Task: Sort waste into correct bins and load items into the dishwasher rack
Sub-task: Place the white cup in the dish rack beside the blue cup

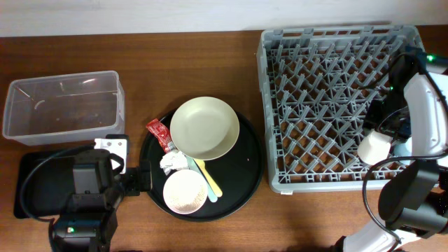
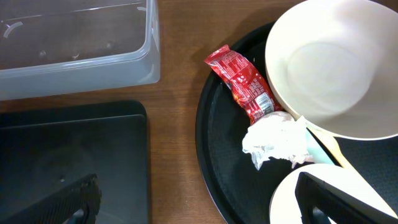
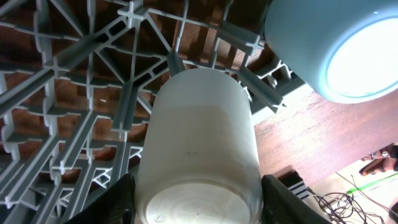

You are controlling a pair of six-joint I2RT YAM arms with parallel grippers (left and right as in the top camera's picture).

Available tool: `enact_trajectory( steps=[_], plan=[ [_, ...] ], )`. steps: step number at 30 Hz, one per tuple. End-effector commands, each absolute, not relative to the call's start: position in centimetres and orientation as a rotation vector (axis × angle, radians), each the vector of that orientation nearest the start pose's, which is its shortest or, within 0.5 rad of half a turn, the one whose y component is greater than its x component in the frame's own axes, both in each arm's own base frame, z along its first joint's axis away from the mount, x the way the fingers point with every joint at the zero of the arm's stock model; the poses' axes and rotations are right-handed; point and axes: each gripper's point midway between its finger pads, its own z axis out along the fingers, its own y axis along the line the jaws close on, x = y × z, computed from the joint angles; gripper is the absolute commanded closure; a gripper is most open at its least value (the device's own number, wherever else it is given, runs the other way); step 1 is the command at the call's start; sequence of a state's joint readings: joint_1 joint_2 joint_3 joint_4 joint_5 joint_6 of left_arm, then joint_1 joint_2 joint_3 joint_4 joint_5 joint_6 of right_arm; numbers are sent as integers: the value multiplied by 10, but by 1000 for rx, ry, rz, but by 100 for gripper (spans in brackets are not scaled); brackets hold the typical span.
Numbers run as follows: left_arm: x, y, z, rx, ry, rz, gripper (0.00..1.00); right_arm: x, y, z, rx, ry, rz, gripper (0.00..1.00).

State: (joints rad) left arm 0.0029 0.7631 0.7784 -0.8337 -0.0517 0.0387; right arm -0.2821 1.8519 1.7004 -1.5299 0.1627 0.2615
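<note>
1. The left arm (image 1: 82, 210) is black and blocky, with a small green light near its base.
2. A black cable (image 1: 28, 183) loops from it, and a white square plate (image 1: 112, 145) sits at its wrist.
3. The right arm (image 1: 425, 115) has a smooth white shell, black joints, a green light and black cables (image 1: 369, 199).
4. The left gripper (image 2: 196, 183) and right gripper (image 3: 199, 193) have matte black fingers (image 3: 121, 200).

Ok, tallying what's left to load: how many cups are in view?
2. A white cup is held in the right gripper over the dishwasher rack; a light blue cup is beside it at the rack's edge. More could hide under the arm.
</note>
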Motion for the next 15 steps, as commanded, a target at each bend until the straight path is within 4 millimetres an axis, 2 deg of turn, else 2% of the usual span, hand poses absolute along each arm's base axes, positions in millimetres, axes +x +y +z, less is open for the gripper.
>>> enact_trajectory(
  steps=[1,2,4,7,10,12,14,15],
  plan=[
    [243,7,186,44,2372,75,1,296,-116,144,862,3115,-266,46],
    [243,7,186,44,2372,75,1,297,-116,141,862,3112,-265,38],
    [243,7,186,43,2372,75,1,298,-117,140,861,3109,-264,29],
    [243,7,186,44,2372,75,1,305,-118,146,856,3067,-253,23],
    [243,7,186,44,2372,75,1,320,-109,170,791,2998,-145,21],
    [243,7,186,43,2372,75,1,334,-92,196,660,2933,2,20],
    [243,7,186,43,2372,75,1,348,-62,227,473,2845,193,16],
    [243,7,186,44,2372,75,1,355,-38,246,323,2779,313,16]
  ],
)
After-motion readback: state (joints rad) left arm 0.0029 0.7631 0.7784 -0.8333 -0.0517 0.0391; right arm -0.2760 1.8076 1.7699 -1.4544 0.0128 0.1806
